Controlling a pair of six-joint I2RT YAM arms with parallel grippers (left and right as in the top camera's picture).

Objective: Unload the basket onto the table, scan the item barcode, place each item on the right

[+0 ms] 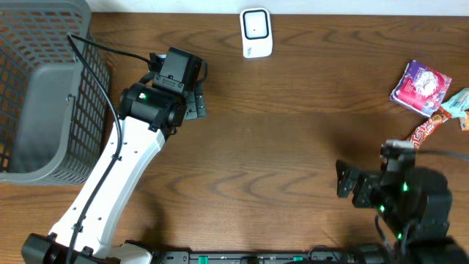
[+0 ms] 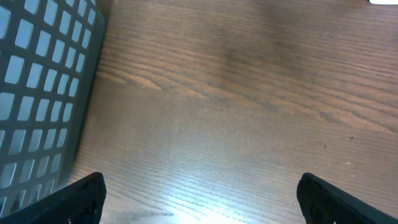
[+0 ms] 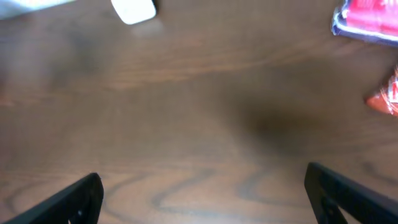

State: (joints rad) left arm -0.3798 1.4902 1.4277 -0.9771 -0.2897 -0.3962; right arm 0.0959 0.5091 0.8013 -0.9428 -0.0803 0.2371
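Wood-grain table (image 1: pixel 293 147) holds scanner (image 1: pixel 256 33) (white); left jaws, right jaws spread, empty.

Just a grey plastic mesh basket (image 1: pixel 44 29) sitting on the far-left side of the dark wood-grain table (image 1: pixel 293 132), cut off by the overhead shot's edge. Grid walls, solid grey bottom. The left wrist view catches its wall up close.
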